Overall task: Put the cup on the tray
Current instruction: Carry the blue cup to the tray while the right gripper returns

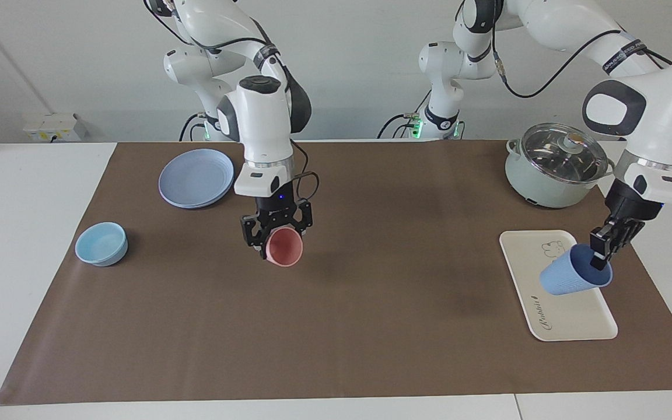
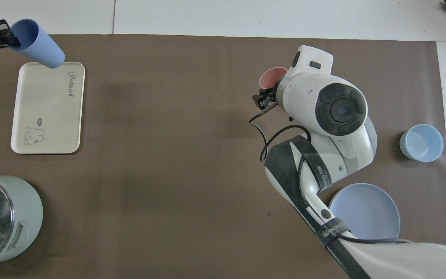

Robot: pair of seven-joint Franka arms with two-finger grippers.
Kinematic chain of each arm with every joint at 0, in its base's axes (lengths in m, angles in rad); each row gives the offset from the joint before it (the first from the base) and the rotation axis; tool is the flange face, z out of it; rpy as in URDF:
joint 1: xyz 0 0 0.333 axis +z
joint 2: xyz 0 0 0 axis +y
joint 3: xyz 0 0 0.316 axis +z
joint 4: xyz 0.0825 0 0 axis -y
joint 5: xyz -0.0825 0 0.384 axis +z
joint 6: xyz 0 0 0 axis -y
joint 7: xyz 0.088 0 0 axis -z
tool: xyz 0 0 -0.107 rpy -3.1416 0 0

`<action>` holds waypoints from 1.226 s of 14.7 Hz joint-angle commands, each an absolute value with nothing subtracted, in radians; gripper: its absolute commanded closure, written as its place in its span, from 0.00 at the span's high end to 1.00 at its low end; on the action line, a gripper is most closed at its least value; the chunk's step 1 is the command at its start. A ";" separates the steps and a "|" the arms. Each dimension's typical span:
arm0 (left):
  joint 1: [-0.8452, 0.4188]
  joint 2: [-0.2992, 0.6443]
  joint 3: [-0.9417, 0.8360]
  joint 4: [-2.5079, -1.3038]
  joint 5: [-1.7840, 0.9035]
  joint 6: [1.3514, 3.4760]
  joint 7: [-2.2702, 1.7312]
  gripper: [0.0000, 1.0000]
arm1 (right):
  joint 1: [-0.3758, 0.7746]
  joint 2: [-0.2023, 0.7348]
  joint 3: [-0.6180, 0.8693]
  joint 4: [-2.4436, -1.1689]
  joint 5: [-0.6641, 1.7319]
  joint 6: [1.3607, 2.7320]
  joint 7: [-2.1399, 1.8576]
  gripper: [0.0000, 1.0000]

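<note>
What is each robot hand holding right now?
Left end effector: shut on the blue cup, tilted in the air over the tray.
Right end effector: shut on the pink cup, above the brown mat.

The cup (image 1: 575,279) is a ribbed periwinkle-blue tumbler, darker inside, held in the air on a tilt over the tray (image 1: 557,312). The tray is a flat cream rectangle with rounded corners, a bear drawing and script lettering, lying on the worktop (image 1: 371,326) at the left arm's end.
</note>
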State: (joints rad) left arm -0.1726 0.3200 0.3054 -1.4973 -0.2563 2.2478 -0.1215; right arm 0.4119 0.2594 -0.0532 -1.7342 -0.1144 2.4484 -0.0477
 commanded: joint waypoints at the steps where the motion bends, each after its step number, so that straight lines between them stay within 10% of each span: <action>1: -0.143 0.184 0.293 -1.774 -0.250 2.429 0.021 0.00 | 0.341 0.255 -0.044 -1.727 0.065 2.490 -0.234 0.00; 18: -0.071 0.304 0.282 -1.959 -0.599 2.707 0.421 0.00 | 0.025 0.305 -0.046 -1.775 1.110 2.467 -1.323 0.00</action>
